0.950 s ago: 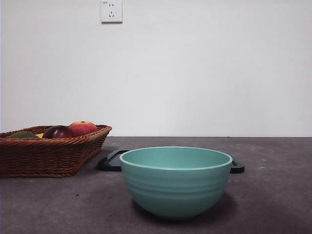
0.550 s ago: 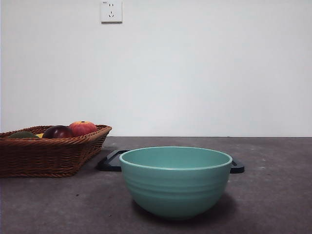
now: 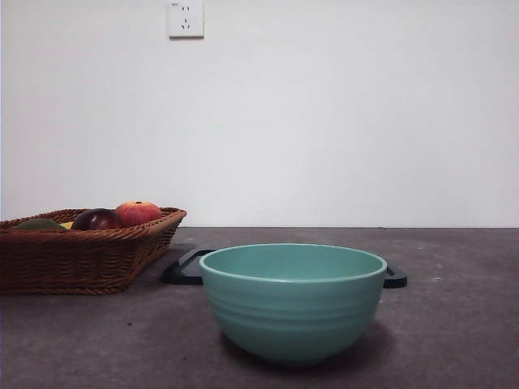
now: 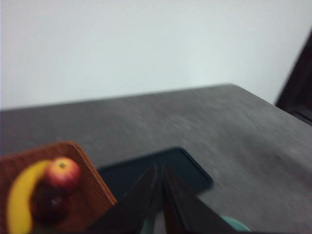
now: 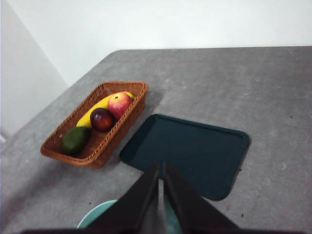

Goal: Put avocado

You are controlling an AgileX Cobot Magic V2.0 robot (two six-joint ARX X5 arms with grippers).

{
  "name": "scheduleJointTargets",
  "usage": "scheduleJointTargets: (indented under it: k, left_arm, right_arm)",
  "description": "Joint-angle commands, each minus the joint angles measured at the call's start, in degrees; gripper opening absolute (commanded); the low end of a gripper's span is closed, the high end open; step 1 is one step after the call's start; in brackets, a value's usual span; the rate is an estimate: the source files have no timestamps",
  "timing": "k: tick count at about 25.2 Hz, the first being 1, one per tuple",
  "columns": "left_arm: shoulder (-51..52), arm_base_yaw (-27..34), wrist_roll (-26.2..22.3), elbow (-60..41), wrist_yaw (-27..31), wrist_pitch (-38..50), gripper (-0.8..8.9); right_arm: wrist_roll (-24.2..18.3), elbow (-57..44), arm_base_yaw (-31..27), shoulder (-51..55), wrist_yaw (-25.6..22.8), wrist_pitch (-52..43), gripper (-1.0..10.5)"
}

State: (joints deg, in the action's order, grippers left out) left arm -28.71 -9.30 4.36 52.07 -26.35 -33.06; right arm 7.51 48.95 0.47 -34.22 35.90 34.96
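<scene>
At the far left of the front view we see the wicker basket (image 3: pixel 81 255) on the grey bench (image 3: pixel 454 324). The avocado (image 3: pixel 39 224) lies at the basket's left end, only its olive-green top showing over the rim. Beside it we make out a sliver of yellow banana (image 3: pixel 67 225), then the dark maroon fruit (image 3: pixel 96 219), then the red-orange apple (image 3: pixel 138 212) toward the basket's right end.

Our right wrist view shows the same row from above: the avocado (image 5: pixel 75 139) at one end of the basket (image 5: pixel 131 114), untouched, with the maroon fruit (image 5: pixel 102 118) and apple (image 5: pixel 119 103) further along and the banana (image 5: pixel 95 113) lying by them.

Just right of the basket a dark tray (image 3: pixel 188 267) lies flat on the bench, mostly hidden behind the teal bowl (image 3: pixel 293 301), which stands nearest the front camera in the middle. A wall socket (image 3: pixel 186 18) sits high on the white wall.

Neither arm shows in the front view. The left gripper (image 4: pixel 159 168) has its fingers pressed together, holding nothing, high up and short of the tray (image 4: pixel 146 170). The right gripper (image 5: pixel 160 165) likewise has its fingers closed and empty, also high up and short of the tray (image 5: pixel 195 151), well apart from the avocado.
</scene>
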Motion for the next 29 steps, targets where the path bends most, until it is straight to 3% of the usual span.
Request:
scheduleJointTargets:
  k: [1,5,12,14,16,18,20,29]
  left_arm:
    - [-1.14,-0.20,-0.07,1.01,-0.87,-2.56,0.18]
    - [-1.97,-0.20,-0.61,1.01,-0.87,-5.57,0.18]
    - [-2.10,-0.20,-1.33,1.01,-0.87,-6.25,0.50]
    - [-2.08,-0.20,-1.36,1.01,-0.83,-6.36,2.11]
    - [-2.01,-0.20,-1.36,1.01,-0.79,-6.34,4.58]
    - [-1.92,-0.20,-1.36,1.01,-0.79,-6.32,6.05]
    - [-1.79,-0.20,-1.33,1.01,-0.79,-6.32,6.24]
    - [-1.53,-0.20,-0.26,1.01,-0.66,-6.34,6.22]
  right_arm:
    - [-3.48,1.09,0.50,-0.15,-0.04,0.85,0.1]
    - [-6.38,1.09,1.01,-0.17,-0.28,2.08,0.1]
    - [-6.69,1.09,1.29,-0.11,-1.46,3.15,0.2]
    - [-6.73,1.09,1.29,-0.11,-1.42,3.17,1.1]
    - [-6.69,1.09,1.29,-0.11,-1.44,3.17,3.4]
    - [-6.67,1.09,1.29,-0.11,-1.42,3.17,5.5]
    - [-6.67,1.09,1.29,-0.11,-1.42,3.19,6.3]
    - [-6.69,1.09,1.29,-0.11,-1.40,3.13,6.3]
